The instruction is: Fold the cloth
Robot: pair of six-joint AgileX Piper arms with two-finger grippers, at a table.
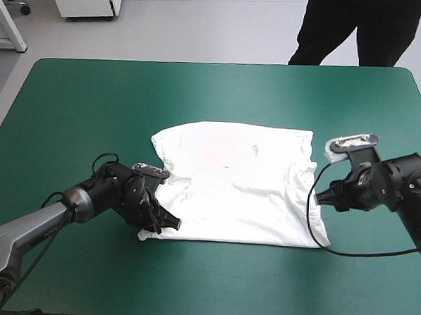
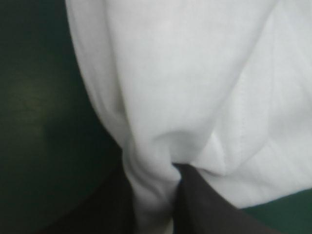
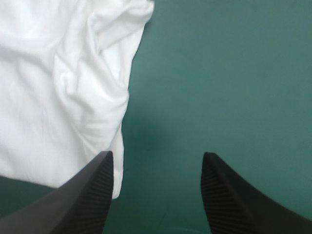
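T-shirt (image 1: 244,184) corner in closing left gripper (image 1: 166,223), edge beside right gripper (image 3: 157,158) (released)

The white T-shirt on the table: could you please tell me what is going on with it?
The white short-sleeved T-shirt lies spread on the teal-green table cover. The left gripper, with black fin-shaped fingers, is closing on its near left corner. The right gripper stands open beside its right edge, holding nothing.

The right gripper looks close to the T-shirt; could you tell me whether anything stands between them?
Nothing visible does. The right gripper hangs open over bare teal-green cover, and the edge of the T-shirt lies right beside one finger, with nothing else in the gap.
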